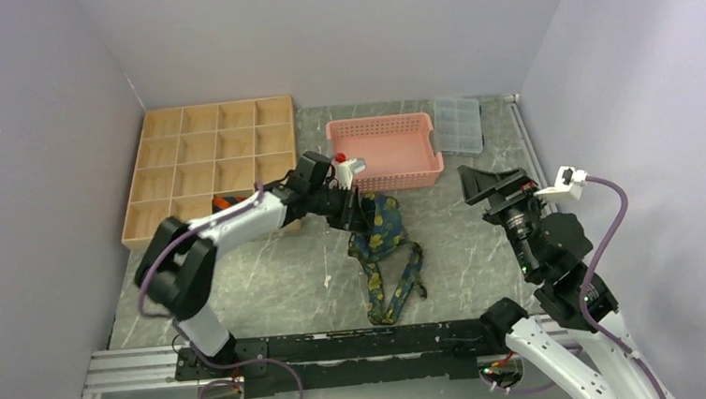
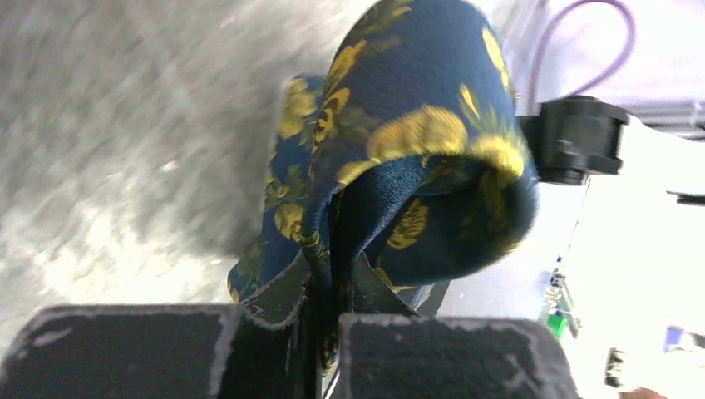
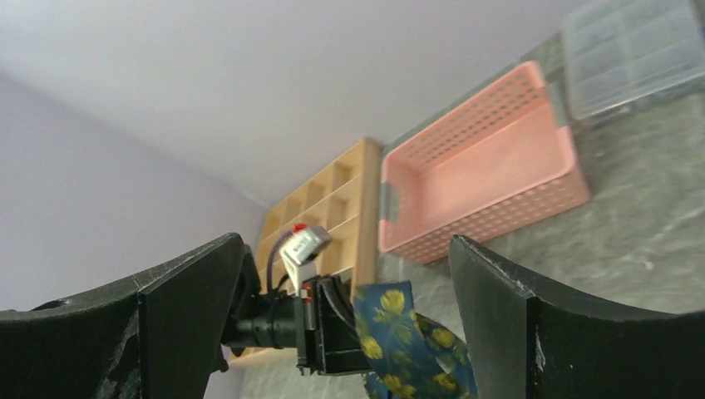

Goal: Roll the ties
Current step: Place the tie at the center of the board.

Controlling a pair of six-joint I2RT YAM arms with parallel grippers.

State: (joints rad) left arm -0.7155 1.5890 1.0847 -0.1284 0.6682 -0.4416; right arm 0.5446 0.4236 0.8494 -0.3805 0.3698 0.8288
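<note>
Holding the floral tie [image 2: 416, 133] by a fold, your left gripper [image 2: 320, 345] has jaws clamped on it; right gripper [image 1: 485, 185] jaws apart. Smooth fabric may slide out, undoing the loop.

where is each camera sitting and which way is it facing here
Top external: high behind the arm bases, looking down on the table; both arms show, left hand shut on the floral tie, right hand open.
Left wrist: on the left arm, looking along its shut fingers at the pinched tie.
Right wrist: on the right arm, facing the pink basket and left hand between its open fingers.
Shared: all three show the tie.
</note>
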